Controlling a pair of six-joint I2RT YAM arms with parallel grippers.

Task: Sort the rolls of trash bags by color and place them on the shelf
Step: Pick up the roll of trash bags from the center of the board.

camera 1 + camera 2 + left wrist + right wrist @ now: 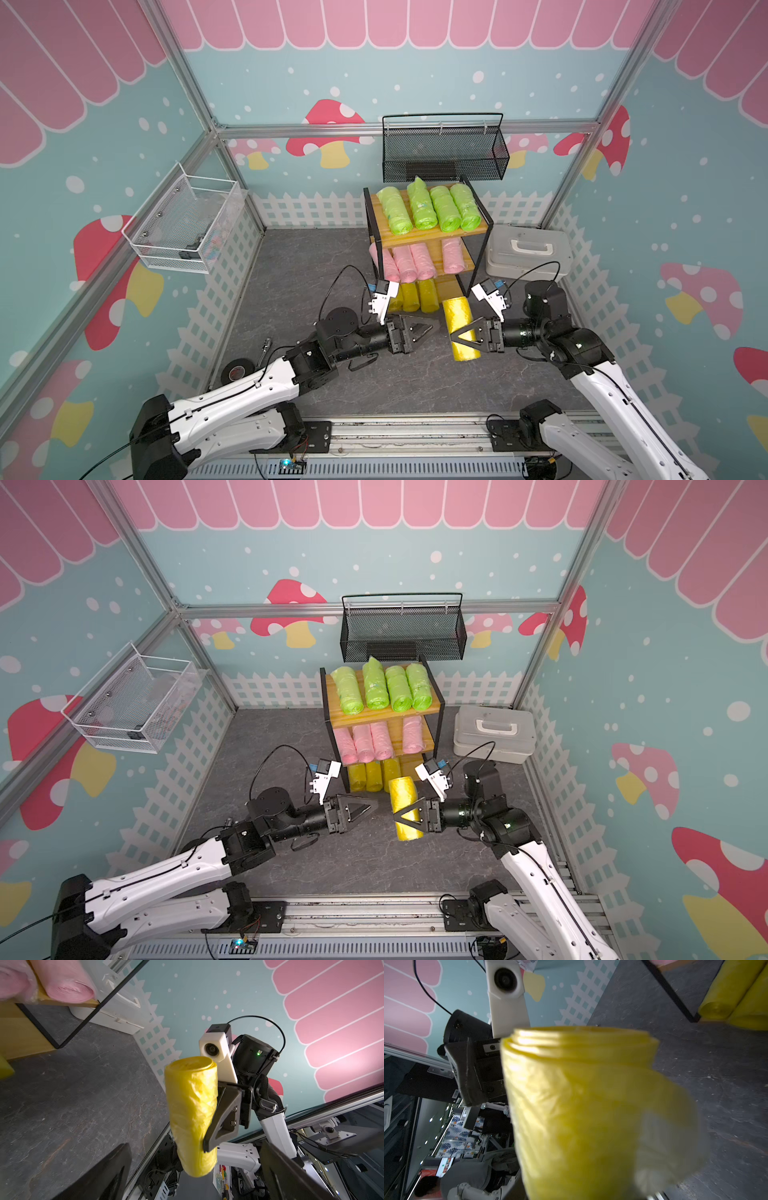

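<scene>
Shelf is sitting at 12 o'clock of the floor in both top views. Green rolls are filling the top tier and pink rolls the middle. Three yellow rolls are lying toward the 9 o'clock end of the bottom tier, leaving a gap at the 3 o'clock end.

Fourth roll is hanging just at 6 o'clock of that gap, long axis running 12–6, and looks to be clear of the floor. Right gripper is clamping it across the half nearer 6 o'clock. Left gripper is gaping wide and carrying nothing, moving just at 9 o'clock of the roll.

Risks as I'm reading it:
- The far end is poking out unsupported. The roll is soft, so it may be drooping and catching the board edge going in.
- Frame post is bordering the gap, so a slightly skewed push would be jamming the roll against it.
- A loose outer flap is showing in the right wrist view, so it could be snagging or unwinding.
- Going in too far toward 9 o'clock would be shoving the neighbouring yellows.
</scene>
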